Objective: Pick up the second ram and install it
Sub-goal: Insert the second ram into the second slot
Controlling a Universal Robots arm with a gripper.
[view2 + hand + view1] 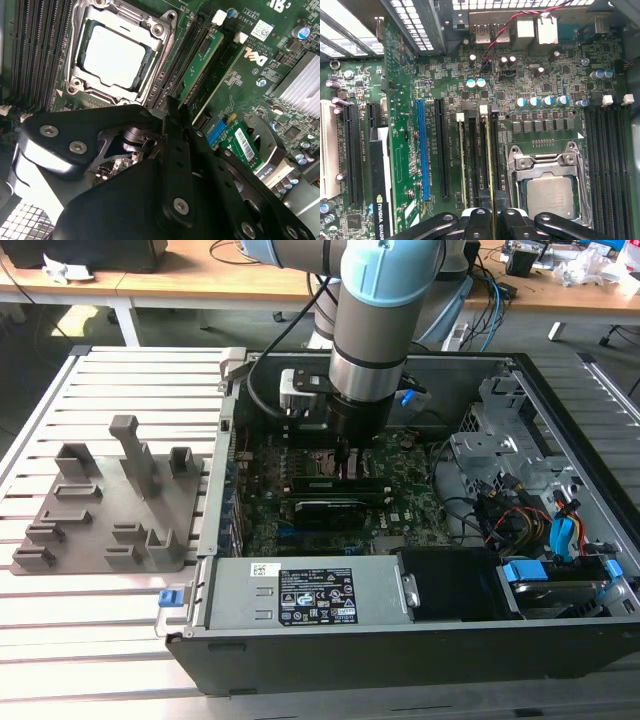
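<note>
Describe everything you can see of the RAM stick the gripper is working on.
The second ram is a long, thin green circuit-board stick carrying small dark chips. It stands on edge in a memory slot beside the processor socket, parallel to the neighbouring black slots, with white latch tabs past its far end. In both wrist views the gripper sits directly over its middle, its black fingers flanking the edge. Whether it is fully seated cannot be told.

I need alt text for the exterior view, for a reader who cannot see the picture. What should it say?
A robot arm reaches down into an open computer case, its gripper just above the memory slots of the green motherboard. On the slatted table, at the exterior view's left of the case, stands a gray plastic fixture.
</note>
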